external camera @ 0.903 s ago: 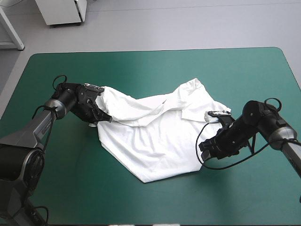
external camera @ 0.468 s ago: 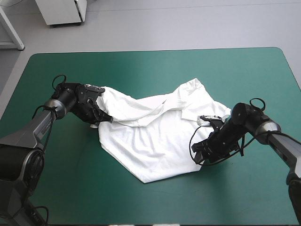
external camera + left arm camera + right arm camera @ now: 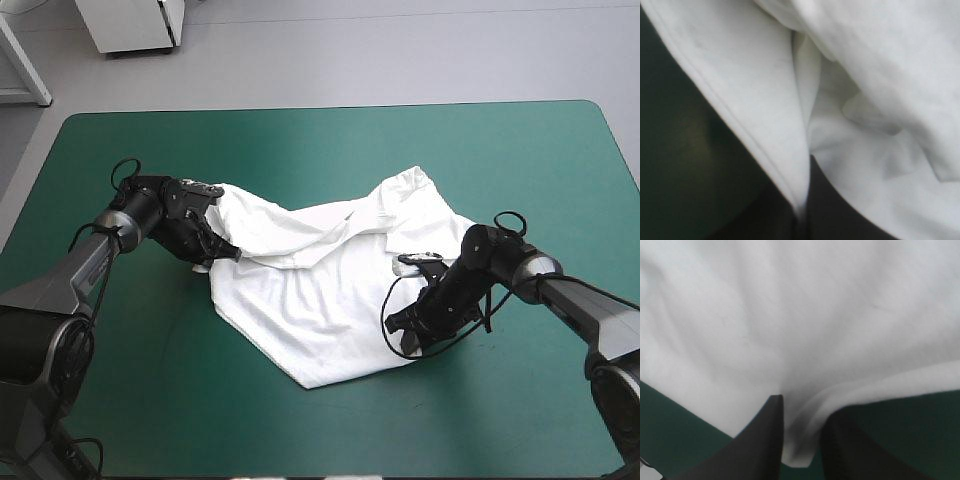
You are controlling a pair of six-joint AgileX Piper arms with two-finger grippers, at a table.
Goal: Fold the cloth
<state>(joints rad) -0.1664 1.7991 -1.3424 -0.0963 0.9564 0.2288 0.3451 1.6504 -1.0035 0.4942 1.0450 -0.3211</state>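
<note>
The white T-shirt [image 3: 320, 275] lies partly spread on the teal-green cover, rumpled along its far side, one corner pointing at the near edge. My left gripper [image 3: 212, 250] sits at the shirt's left edge, shut on a fold of the T-shirt [image 3: 805, 150] whose hem runs down between the black fingers. My right gripper [image 3: 403, 335] is at the shirt's right near edge, pushed in over the fabric. Its black fingers [image 3: 762, 440] are closing on a corner of the T-shirt [image 3: 800, 445], with white cloth filling the space ahead.
Bare teal-green cover [image 3: 480, 160] surrounds the shirt on all sides, widest toward the near left and the near right. A white cabinet [image 3: 130, 25] stands on the floor beyond the table's far left corner.
My right gripper has slid leftward along the table and come down at the shirt's right near edge. The left gripper has stayed in place on its fold.
</note>
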